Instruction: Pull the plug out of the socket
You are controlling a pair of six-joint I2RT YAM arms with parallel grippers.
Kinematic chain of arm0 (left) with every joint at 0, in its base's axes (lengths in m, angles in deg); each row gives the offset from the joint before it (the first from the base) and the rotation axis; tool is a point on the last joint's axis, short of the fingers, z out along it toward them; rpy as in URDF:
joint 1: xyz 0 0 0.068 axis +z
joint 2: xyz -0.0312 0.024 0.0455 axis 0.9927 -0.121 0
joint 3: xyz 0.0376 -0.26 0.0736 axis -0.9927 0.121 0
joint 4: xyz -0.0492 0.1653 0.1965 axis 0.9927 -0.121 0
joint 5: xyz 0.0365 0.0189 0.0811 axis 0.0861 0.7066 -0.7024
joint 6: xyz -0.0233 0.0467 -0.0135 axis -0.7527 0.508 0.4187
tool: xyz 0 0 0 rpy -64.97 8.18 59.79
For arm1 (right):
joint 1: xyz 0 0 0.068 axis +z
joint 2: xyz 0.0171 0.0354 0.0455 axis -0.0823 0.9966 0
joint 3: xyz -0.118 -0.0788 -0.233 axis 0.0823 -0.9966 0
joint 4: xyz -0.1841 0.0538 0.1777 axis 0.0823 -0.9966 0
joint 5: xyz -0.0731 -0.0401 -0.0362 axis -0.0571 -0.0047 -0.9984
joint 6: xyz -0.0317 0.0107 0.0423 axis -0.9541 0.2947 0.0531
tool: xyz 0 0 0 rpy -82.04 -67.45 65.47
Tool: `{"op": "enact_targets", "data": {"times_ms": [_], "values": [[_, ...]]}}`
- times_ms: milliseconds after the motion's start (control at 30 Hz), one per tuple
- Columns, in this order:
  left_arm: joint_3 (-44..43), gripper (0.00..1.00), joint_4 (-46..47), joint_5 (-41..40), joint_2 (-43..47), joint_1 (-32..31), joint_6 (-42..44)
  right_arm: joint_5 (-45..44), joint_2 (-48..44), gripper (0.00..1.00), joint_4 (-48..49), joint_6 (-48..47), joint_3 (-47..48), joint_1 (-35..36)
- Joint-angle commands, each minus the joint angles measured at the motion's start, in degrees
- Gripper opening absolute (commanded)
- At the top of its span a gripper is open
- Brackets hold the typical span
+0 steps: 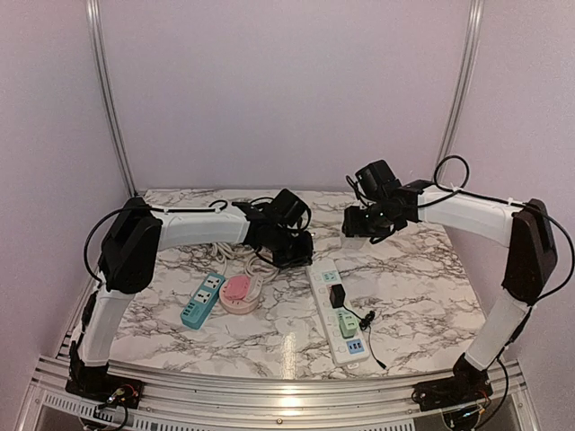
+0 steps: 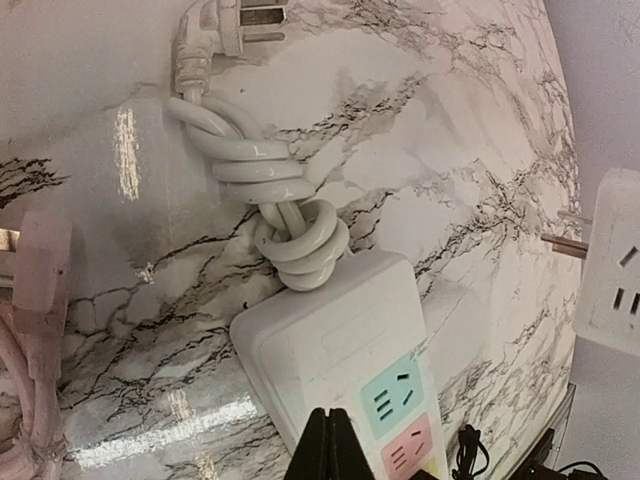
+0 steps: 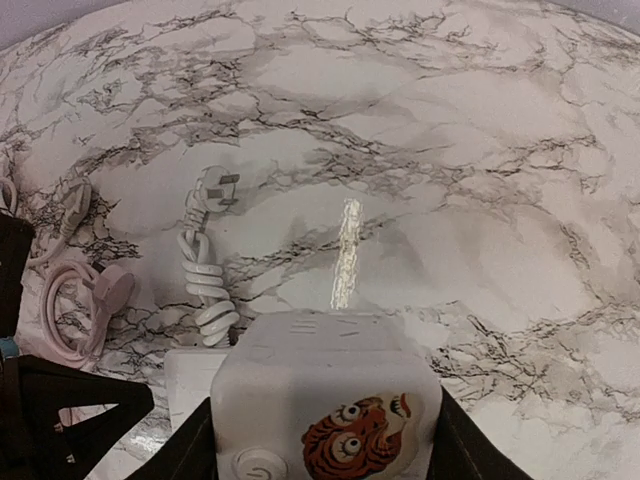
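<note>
My right gripper (image 1: 361,223) is shut on a white cube plug adapter (image 3: 330,360) with a tiger sticker and holds it in the air above the table. The left wrist view shows the cube (image 2: 615,265) at the right edge with its bare prongs (image 2: 563,245) clear of any socket. The white power strip (image 1: 323,280) lies below; its end with a green and a pink socket shows in the left wrist view (image 2: 330,345). My left gripper (image 2: 330,445) is shut and empty, its tips over the strip's far end. A black plug (image 1: 338,296) sits in the strip.
The strip's coiled white cord (image 2: 280,200) and its plug (image 2: 225,25) lie on the marble beyond it. A pink socket (image 1: 238,290) and a blue power strip (image 1: 202,301) lie to the left. The black plug's cable (image 1: 368,337) trails right of the strip.
</note>
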Motion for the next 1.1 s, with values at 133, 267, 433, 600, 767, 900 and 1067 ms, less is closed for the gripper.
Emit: {"op": "enact_targets", "data": {"times_ms": [133,267,433,600,767,900,1067], "values": [[-0.8,0.0,-7.7,-1.2,9.4,-0.2,5.8,20.0,-2.9,0.22,23.3,1.1,-10.7,-11.3],[-0.5,0.0,-9.8,-1.5,12.6,-0.2,7.5,27.0,-1.6,0.24,31.2,3.1,-14.4,-15.8],[0.5,0.0,-10.7,-1.9,15.0,-0.2,7.7,30.7,1.0,0.24,34.8,4.0,-15.3,-19.0],[0.0,0.0,-11.0,-1.8,15.4,-0.2,7.5,34.8,2.9,0.25,37.6,5.2,-16.4,-21.2],[-1.4,0.0,-11.9,-1.5,15.1,-0.2,7.3,35.5,5.1,0.28,38.3,4.7,-16.3,-21.5],[-1.7,0.0,-12.5,-1.6,15.2,-0.2,7.4,36.3,7.1,0.28,39.5,5.1,-17.0,-21.6],[-1.6,0.0,-12.7,-1.9,15.3,-0.2,7.1,36.7,9.1,0.31,40.3,5.3,-17.5,-21.7]]}}
